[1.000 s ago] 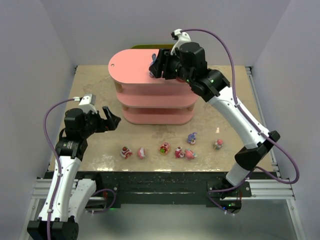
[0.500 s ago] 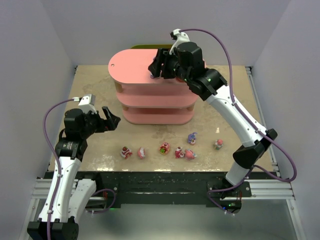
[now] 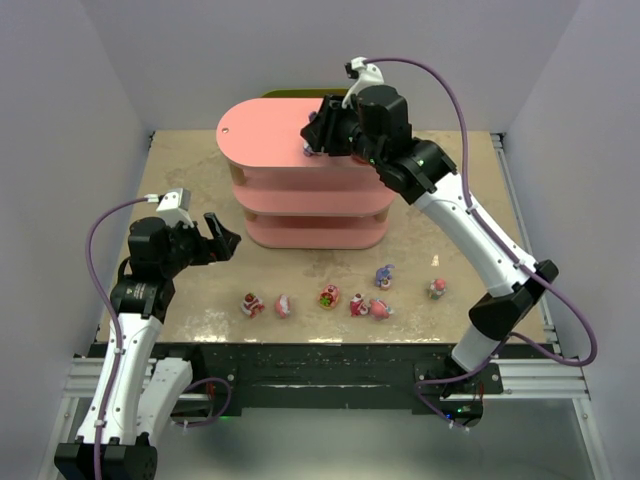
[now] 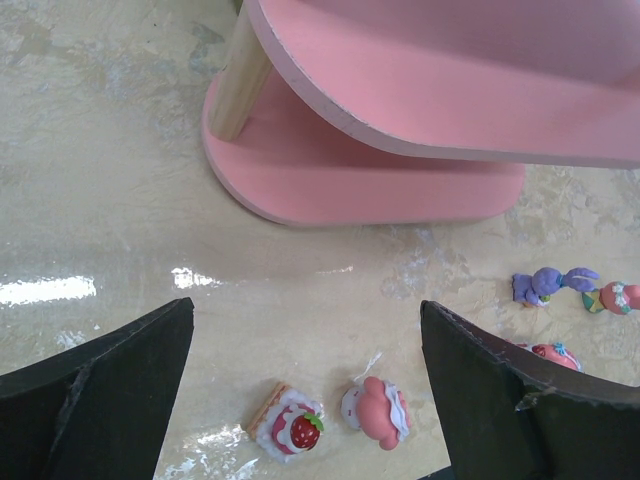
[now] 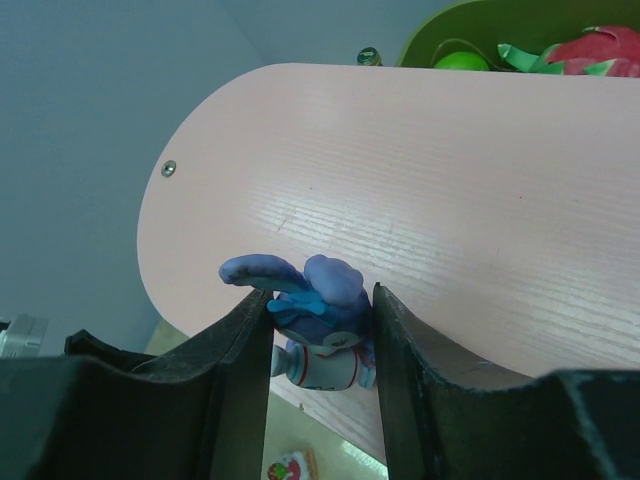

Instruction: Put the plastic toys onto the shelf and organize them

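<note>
Table: the beige mottled tabletop [image 3: 180, 190] carries the shelf at the back and a loose row of toys near its front edge.
Shelf: the pink three-tier oval shelf [image 3: 265, 130] stands upright at centre back, its pale-edged boards stacked one above another.
Right arm: it reaches up and across, and the right gripper [image 3: 313, 138] sits over the near edge of the top board, right of centre.
Right pincer: clenched on the purple-blue long-eared plastic bunny [image 5: 318, 300], with a finger against each side of its head.
Held bunny's place: at the top board's near edge. Whether it touches the board cannot be told.
Left gripper [image 3: 222, 240]: well above the table, left of the shelf's base, with its fingers spread wide and holding nothing.
Loose toys: a second purple bunny [image 3: 385, 275] lies on its side before the shelf's right end.
Front row, left to right: a red-and-white strawberry cake figure [image 3: 252, 304], a round pink figure [image 3: 283, 305], a red figure with green [image 3: 329, 296], a touching red and pink pair [image 3: 370, 307] and, well apart, a small pink-and-white figure [image 3: 436, 289].
</note>
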`<state>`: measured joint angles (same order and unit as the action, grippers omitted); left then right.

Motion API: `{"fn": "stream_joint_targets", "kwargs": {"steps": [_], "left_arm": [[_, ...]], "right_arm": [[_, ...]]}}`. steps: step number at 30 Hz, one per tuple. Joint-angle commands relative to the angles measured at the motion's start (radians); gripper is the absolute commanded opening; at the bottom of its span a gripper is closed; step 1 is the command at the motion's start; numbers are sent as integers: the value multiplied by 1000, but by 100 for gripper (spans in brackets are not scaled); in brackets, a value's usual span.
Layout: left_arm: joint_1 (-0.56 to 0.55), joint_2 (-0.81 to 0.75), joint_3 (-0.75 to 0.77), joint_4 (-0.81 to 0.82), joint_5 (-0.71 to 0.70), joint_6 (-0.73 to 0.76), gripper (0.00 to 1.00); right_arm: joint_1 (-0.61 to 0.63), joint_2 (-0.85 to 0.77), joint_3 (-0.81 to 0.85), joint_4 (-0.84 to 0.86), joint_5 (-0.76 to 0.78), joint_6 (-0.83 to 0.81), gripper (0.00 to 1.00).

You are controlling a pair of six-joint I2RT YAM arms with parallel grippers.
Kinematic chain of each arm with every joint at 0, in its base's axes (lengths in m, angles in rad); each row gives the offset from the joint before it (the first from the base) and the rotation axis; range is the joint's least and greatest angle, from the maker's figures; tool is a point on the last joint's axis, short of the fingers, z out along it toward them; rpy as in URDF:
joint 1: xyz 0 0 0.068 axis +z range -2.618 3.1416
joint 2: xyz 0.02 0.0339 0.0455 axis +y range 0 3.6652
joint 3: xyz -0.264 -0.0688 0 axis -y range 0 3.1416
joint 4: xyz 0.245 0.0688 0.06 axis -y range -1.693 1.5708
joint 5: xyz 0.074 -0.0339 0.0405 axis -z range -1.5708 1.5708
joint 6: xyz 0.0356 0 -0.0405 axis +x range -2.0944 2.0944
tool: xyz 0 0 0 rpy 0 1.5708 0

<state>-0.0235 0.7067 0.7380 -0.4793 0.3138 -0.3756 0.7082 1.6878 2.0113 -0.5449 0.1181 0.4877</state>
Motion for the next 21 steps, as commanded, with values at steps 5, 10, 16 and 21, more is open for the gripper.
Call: {"fn": "stream_joint_targets", "kwargs": {"steps": [5,10,16,21], "left_arm": [[-6,-1,4,22,-1,4,100],[-6,0,1,25,-1,3,100],[-6,-6,-2,25,-1,3,99],[-6,-1,-3,28,-1,4,99]], "right_arm": [[8,-82,-83,98,93,47,28],[74,-122,-152,160,247,83,25],[125,-125,-189,206,365,129,25],[146,-132,-230,263,481,149,25]]}}
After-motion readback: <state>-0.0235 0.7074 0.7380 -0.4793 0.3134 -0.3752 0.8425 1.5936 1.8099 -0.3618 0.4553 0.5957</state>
